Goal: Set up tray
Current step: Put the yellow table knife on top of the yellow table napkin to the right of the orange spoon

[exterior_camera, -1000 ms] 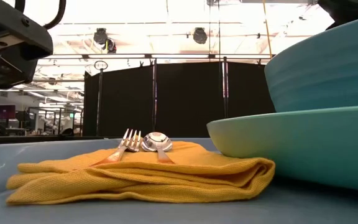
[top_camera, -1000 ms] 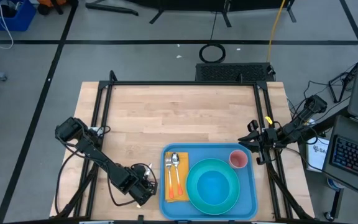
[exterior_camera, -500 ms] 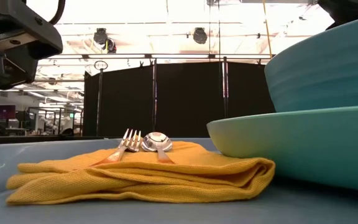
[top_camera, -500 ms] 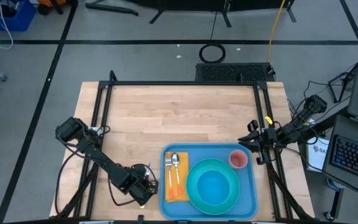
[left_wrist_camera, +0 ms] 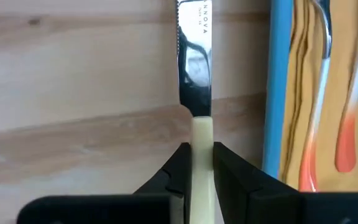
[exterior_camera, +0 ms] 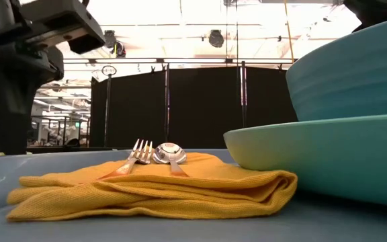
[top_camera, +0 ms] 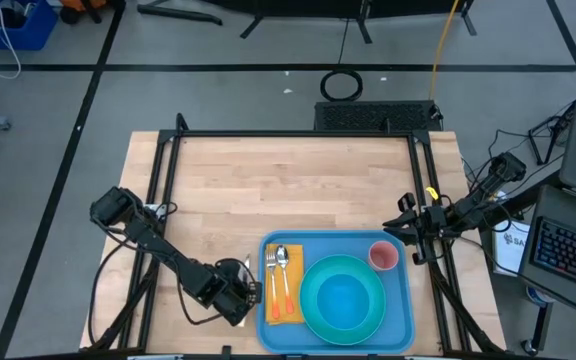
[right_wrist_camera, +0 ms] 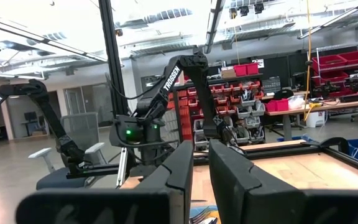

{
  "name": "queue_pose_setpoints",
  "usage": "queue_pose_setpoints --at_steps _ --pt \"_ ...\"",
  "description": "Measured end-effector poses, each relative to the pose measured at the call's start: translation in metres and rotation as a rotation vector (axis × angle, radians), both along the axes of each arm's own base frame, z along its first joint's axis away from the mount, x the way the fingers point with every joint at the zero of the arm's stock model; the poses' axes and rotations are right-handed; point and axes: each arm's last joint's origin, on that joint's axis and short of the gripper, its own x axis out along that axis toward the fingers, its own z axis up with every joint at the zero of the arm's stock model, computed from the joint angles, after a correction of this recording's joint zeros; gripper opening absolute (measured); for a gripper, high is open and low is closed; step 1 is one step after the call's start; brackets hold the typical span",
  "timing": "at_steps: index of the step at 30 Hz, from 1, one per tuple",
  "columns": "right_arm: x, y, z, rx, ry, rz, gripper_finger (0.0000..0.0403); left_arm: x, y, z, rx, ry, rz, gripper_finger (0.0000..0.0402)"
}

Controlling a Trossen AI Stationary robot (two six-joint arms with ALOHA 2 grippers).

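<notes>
The light-blue tray lies at the table's near edge. It carries an orange napkin with a fork and spoon, a turquoise bowl on a plate and a pink cup. My left gripper stands just left of the tray's left rim, shut on a knife with a cream handle and steel blade. My right gripper waits at the table's right edge, shut and holding nothing. My left gripper pinches the knife's cream handle between its two fingers, close to where the blade begins. The fingers come steeply from above. The blade reaches out past them over the wood, parallel to the tray's left rim. Whether it touches the table I cannot tell.
Bare wood spreads over the table's far half and left side. A black frame runs around the table. In the low view the napkin, fork and spoon lie left of the plate.
My left gripper has moved a little toward the tray's left rim and the far edge. In the low view the left arm now fills more of the left side. The right arm has kept still.
</notes>
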Motion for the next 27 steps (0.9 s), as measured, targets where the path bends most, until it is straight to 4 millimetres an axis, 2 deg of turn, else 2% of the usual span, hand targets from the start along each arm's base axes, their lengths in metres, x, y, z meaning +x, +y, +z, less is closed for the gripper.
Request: queue_pose_setpoints --at_steps 7,16,27 --pt "0.000 0.000 0.000 0.000 0.000 0.000 0.0043 0.008 0.004 0.008 -0.052 0.025 0.050 0.0051" --pt "0.000 0.000 0.000 -0.001 0.001 0.000 0.0043 0.023 0.005 0.033 -0.027 -0.015 0.051 0.0051" --pt "0.000 0.000 0.000 0.000 0.000 0.000 0.0043 0.043 0.028 0.038 -0.065 -0.014 0.066 0.0051"
